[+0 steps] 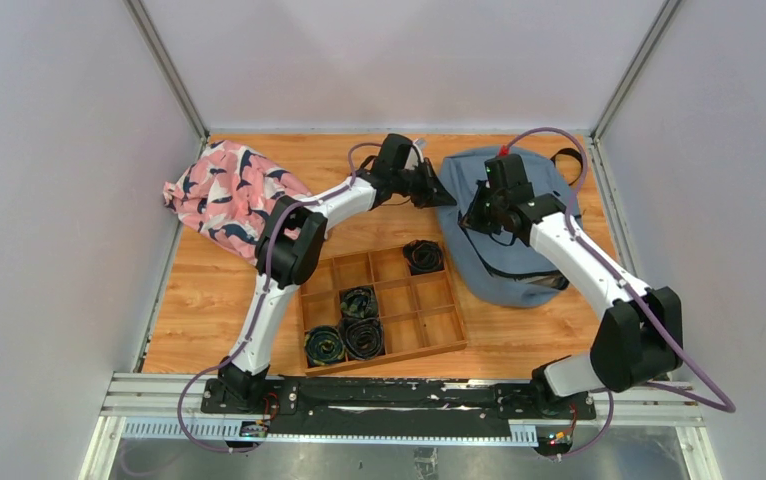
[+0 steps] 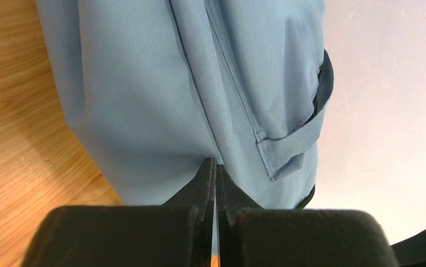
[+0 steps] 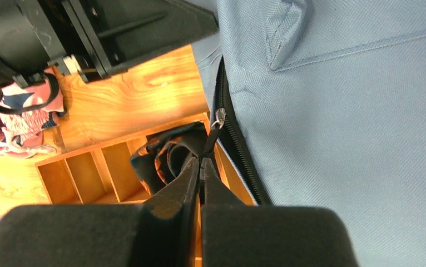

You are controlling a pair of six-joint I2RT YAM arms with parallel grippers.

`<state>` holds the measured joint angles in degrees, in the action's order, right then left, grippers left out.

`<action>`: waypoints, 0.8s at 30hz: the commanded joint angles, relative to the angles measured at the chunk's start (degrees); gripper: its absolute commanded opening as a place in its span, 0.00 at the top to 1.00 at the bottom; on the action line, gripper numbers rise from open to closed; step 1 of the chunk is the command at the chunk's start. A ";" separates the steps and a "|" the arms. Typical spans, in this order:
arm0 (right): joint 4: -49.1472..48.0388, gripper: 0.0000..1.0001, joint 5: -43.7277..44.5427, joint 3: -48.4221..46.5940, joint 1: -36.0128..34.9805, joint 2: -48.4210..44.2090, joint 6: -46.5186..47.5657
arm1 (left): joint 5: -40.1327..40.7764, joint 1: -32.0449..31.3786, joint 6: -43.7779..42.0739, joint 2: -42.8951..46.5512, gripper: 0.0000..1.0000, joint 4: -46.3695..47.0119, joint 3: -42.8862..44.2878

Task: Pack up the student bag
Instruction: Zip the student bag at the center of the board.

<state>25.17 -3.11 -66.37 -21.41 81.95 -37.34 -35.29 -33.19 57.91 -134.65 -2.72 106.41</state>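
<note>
Now: student bag [image 1: 504, 268] lies at table's 2 o'clock, beside wooden tray [image 1: 437, 328]. Left gripper [image 2: 215, 166] closed, tips against bag fabric. Right gripper [image 3: 201, 165] clamped on zipper pull [image 3: 218, 118].

Top cam: high, behind arm bases, looking down on orange-brown wooden desk [image 1: 199, 290]. Both wrist cams: very close on soft slate-blue fabric backpack [image 2: 144, 83], shared w/ top view.
</note>
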 commanded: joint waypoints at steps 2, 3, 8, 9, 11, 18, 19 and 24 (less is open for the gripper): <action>4.05 1.00 -0.39 3.11 -1.20 -5.67 0.99 | 1.20 -0.17 -1.27 -1.15 1.00 0.52 2.61; 4.27 1.00 -0.73 3.90 -1.16 -6.46 0.71 | 1.33 -0.13 -1.84 -1.55 1.00 -0.45 3.58; 4.64 1.00 -2.24 7.70 -1.76 -8.50 -0.62 | 1.03 0.60 -2.03 -3.46 1.00 -2.02 7.32; 4.63 1.00 -2.09 8.37 -1.79 -8.56 -0.86 | 1.00 0.58 -2.12 -3.16 1.00 -2.13 7.23; 4.62 1.00 -1.63 9.10 -1.77 -8.57 -1.19 | 1.43 0.43 -3.33 -1.20 1.00 -2.72 5.89; 5.07 1.00 0.42 7.89 -1.57 -8.13 -0.75 | 7.45 -2.54 -8.83 12.53 0.59 -4.61 -8.90; 5.09 1.00 0.47 7.78 -1.55 -7.82 -0.69 | 8.07 -2.90 -8.86 14.02 0.54 -4.95 -10.29; 5.07 1.00 -0.26 7.16 -1.53 -6.14 -0.97 | 15.27 -5.48 -9.84 18.30 0.33 -11.66 -11.35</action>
<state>28.42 -3.29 -57.89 -22.04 74.78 -37.93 -26.63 -36.69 50.30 -121.16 -10.02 94.80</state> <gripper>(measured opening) 0.014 0.588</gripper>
